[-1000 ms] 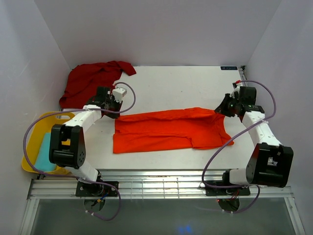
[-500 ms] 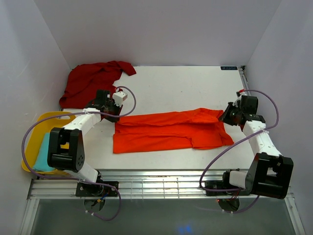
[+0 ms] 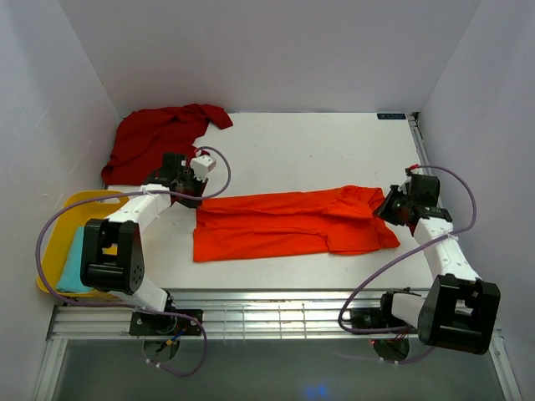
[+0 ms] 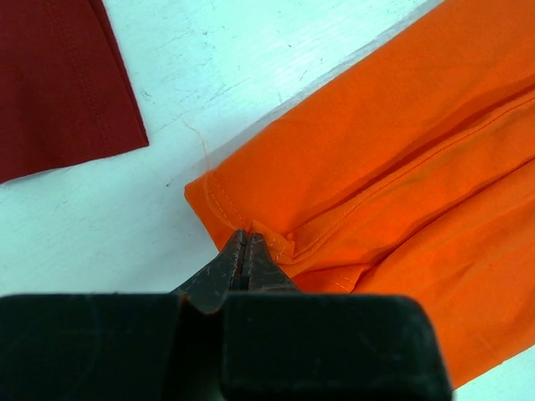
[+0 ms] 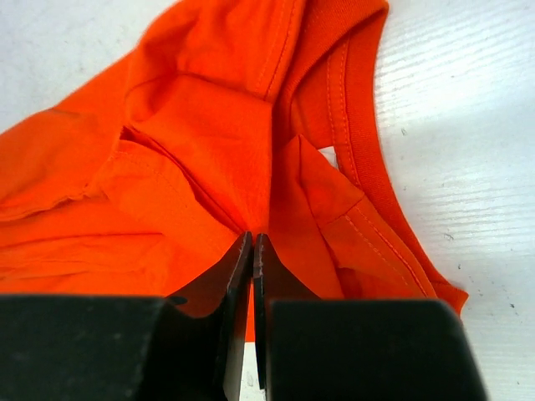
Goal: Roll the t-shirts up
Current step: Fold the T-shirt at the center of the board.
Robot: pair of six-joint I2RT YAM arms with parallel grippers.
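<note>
The bright orange-red t-shirt [image 3: 292, 224] lies folded into a long band across the middle of the white table [image 3: 309, 150]. My left gripper [image 3: 196, 199] is shut on its far left corner; the left wrist view shows the tips [image 4: 247, 238] pinching the stitched hem of the orange cloth [image 4: 401, 150]. At the collar end, my right gripper [image 3: 382, 209] is shut on a bunched fold [image 5: 252, 238] of the orange cloth [image 5: 192, 125]. The dark crimson t-shirt [image 3: 155, 138] lies crumpled at the back left, its edge [image 4: 58, 83] close to the left gripper.
A yellow tub [image 3: 58, 225] holding something light blue [image 3: 75, 259] stands at the table's left edge by the left arm. White walls close in the left, back and right sides. A metal rail [image 3: 276, 313] runs along the front edge.
My right gripper has drawn toward the front edge with the collar end, pulling the shirt's right part nearer. The left gripper has barely moved and keeps its hold.
</note>
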